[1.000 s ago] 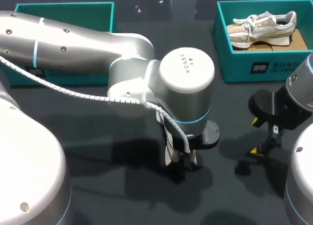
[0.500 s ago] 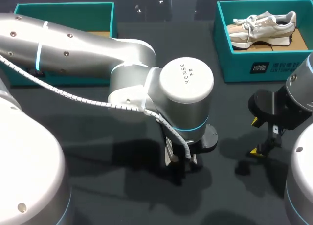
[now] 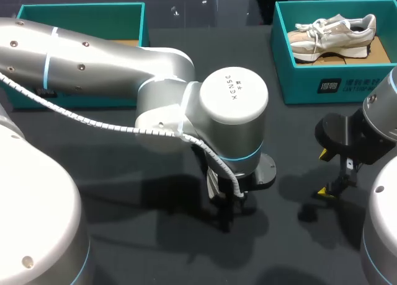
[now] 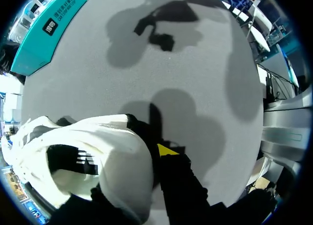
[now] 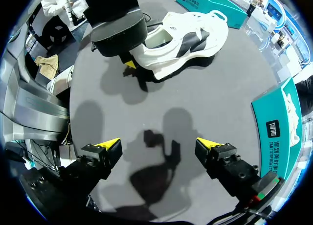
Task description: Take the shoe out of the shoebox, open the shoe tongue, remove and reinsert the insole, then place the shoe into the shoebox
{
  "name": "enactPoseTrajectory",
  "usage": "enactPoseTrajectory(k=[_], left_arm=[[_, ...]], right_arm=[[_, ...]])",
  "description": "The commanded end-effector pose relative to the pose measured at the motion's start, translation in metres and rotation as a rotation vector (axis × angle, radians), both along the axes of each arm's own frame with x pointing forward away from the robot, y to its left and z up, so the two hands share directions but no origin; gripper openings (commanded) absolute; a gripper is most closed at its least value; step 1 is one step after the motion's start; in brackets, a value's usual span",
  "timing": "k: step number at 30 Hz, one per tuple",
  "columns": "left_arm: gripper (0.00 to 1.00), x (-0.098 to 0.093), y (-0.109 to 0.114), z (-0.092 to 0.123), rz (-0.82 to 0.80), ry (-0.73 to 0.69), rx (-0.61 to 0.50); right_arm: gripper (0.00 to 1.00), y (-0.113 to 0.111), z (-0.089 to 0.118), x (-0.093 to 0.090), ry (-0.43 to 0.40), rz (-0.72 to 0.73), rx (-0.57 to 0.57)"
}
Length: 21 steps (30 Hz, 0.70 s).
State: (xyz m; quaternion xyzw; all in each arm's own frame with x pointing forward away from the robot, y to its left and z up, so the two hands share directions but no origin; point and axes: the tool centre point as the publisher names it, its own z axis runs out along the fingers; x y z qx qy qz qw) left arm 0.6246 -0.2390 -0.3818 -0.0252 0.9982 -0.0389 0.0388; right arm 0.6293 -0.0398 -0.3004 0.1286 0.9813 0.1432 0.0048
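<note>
A white shoe with black panels (image 5: 190,36) stands on its sole on the dark table, mid-table. In the left wrist view its heel wall (image 4: 115,151) stands between my left gripper's (image 4: 139,164) fingers. One yellow tip presses the outside and the other finger is hidden inside the shoe. From the head view my left wrist covers nearly all of the shoe (image 3: 213,184) and the left gripper (image 3: 226,201). My right gripper (image 5: 159,144) hangs open above bare table at the right (image 3: 323,172), well apart from the shoe.
A teal shoebox (image 3: 310,87) (image 5: 274,117) at the back right holds a beige shoe (image 3: 332,34); it also shows beside my right gripper. A second teal box (image 3: 80,12) stands at the back left, behind my left arm.
My left gripper's fingers have drawn together on the shoe's heel, and its wrist has turned slightly and covers more of the shoe. The right arm has kept still.
</note>
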Motion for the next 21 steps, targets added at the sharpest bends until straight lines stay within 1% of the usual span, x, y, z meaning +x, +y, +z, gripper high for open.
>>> enactPoseTrajectory(k=[1, 4, 8, 10, 17, 21], left_arm=[[0.0, 0.001, 0.01, 0.021, -0.025, -0.015, -0.003], [0.0, 0.005, 0.013, 0.034, -0.063, -0.005, -0.009], [0.0, 0.018, 0.019, 0.054, -0.111, 0.06, 0.003], [0.0, 0.029, 0.025, 0.064, -0.141, 0.102, 0.001], [0.0, 0.068, 0.049, 0.104, -0.188, 0.176, -0.004], [0.0, 0.085, 0.059, 0.13, -0.223, 0.205, 0.024]], right_arm=[[1.0, 0.0, -0.001, -0.002, -0.004, -0.001, -0.001], [1.0, 0.0, -0.001, -0.002, -0.004, -0.001, -0.001], [1.0, 0.0, -0.001, -0.002, -0.004, -0.001, -0.001], [1.0, 0.0, -0.001, -0.002, -0.004, -0.001, -0.001], [1.0, 0.0, -0.001, -0.002, -0.004, -0.001, -0.001], [1.0, 0.0, -0.001, -0.002, -0.004, -0.001, -0.001]])
